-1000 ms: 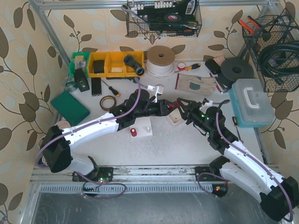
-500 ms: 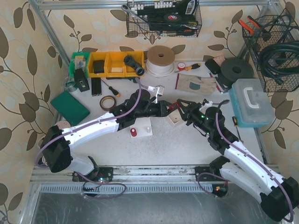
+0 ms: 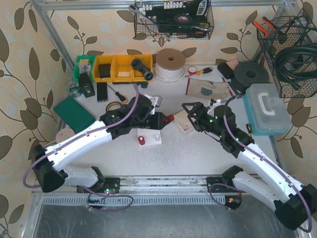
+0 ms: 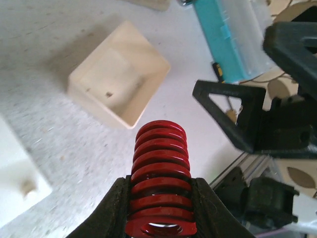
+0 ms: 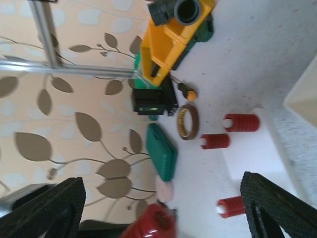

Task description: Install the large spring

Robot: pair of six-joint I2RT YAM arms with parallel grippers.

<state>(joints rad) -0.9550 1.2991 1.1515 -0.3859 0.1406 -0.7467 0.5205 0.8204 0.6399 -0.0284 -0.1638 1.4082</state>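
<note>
I see bare tabletop (image 3: pixel 198 153) near me; the open beige box and right gripper (image 3: pixel 189 113) crowd my left gripper (image 4: pixel 161 208).

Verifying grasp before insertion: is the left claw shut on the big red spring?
Shut: the left claw grips the red spring, both fingers pressed against its lower coils in the left wrist view.

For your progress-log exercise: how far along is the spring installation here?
Done: the large spring is picked up, clamped in the left gripper jaws. In hand: it is held near the open beige box. Left: seating it, probably on the white base.
</note>
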